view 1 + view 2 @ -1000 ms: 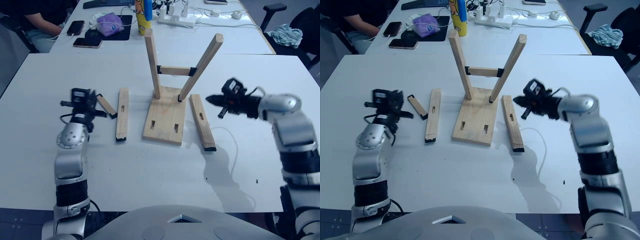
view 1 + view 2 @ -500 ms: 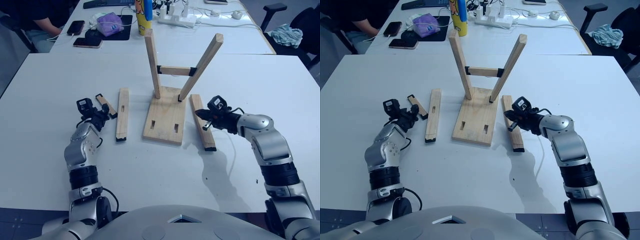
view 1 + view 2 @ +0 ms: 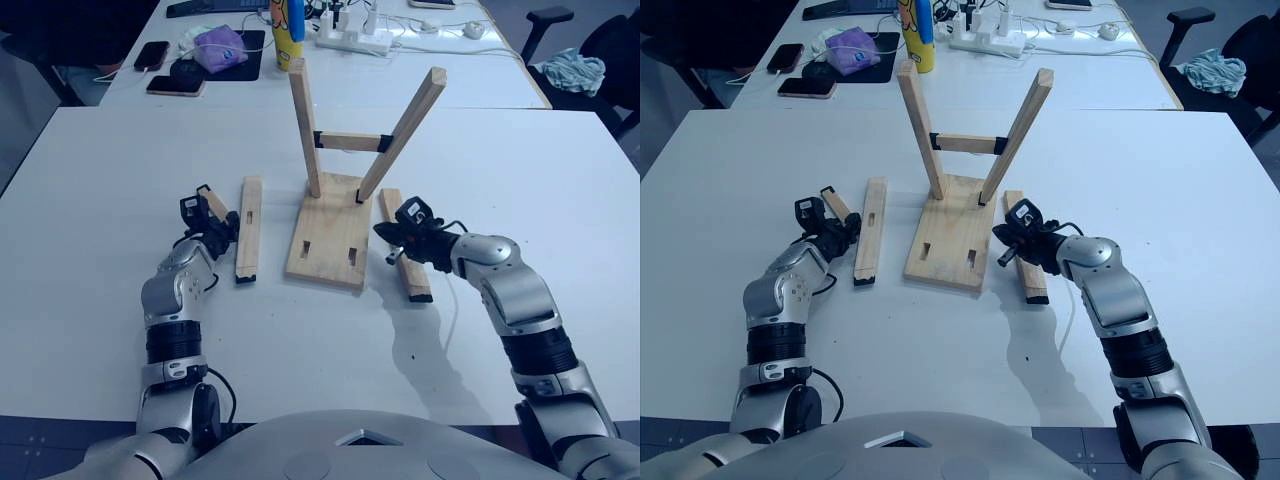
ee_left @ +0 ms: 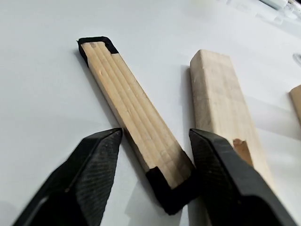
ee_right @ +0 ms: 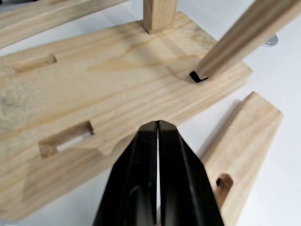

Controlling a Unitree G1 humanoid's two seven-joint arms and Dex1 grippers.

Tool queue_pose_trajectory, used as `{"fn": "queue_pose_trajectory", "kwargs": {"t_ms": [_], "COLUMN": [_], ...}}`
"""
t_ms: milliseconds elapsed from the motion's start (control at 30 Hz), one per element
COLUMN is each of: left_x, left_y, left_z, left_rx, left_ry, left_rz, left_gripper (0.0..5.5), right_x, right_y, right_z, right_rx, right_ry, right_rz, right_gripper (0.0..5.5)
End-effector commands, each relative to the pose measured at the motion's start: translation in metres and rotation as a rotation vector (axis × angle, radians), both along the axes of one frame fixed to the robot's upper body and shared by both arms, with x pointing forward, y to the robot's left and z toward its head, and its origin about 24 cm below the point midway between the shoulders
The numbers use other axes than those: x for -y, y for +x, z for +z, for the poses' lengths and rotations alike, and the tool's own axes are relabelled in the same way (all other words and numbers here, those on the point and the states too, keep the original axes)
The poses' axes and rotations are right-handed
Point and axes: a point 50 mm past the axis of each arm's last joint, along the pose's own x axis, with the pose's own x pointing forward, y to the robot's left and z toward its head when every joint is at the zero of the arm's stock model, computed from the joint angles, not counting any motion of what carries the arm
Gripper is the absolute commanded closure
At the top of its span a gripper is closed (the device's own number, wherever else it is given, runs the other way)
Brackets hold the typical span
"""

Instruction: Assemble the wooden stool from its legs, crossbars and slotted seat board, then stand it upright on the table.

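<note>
The slotted seat board (image 3: 328, 240) lies flat mid-table with two legs (image 3: 304, 125) standing in it, joined by a crossbar (image 3: 350, 141). One loose leg (image 3: 246, 228) lies left of the board, another (image 3: 405, 245) right of it. A short crossbar with black ends (image 4: 127, 117) lies beside the left leg. My left gripper (image 3: 215, 228) is open, its fingers (image 4: 94, 165) either side of that crossbar's near end. My right gripper (image 3: 386, 236) is shut and holds nothing; it hovers low at the board's right edge (image 5: 94, 94), over the right loose leg (image 5: 244, 136).
A second table behind carries a yellow bottle (image 3: 288, 30), phones, a purple bundle and a power strip (image 3: 352, 38). A thin cable's shadow lies on the table by my right forearm. Bare white tabletop spreads in front of the parts.
Both arms came in toward the middle. The left gripper moved right up to the short crossbar; the right gripper moved left from open table to the seat board's edge.
</note>
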Motion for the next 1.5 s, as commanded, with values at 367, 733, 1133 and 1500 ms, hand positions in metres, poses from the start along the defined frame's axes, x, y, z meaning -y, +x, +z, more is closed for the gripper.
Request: {"fn": "queue_pose_trajectory", "kwargs": {"t_ms": [367,733,1133,1500], "left_x": [-0.037,-0.015,0.010,0.009], "left_y": [-0.039,-0.030,-0.028,-0.018], "left_z": [-0.027,0.011,0.015,-0.018], "left_rx": [-0.236,-0.090,0.003,-0.084], "left_ry": [-0.122,-0.141,-0.171,-0.152], "left_rz": [0.179,0.172,0.186,0.207], "left_gripper": [2.86,2.86,2.86,2.86], "right_x": [-0.003,-0.003,-0.005,-0.013], "right_y": [-0.009,-0.008,-0.004,0.001], "right_z": [-0.006,-0.010,-0.016,-0.014], "right_rx": [0.007,-0.001,-0.018,-0.020], "right_ry": [-0.014,-0.031,-0.038,-0.041], "right_rz": [-0.085,-0.085,-0.046,-0.001], "right_gripper": [5.50,5.50,5.50,5.50]}}
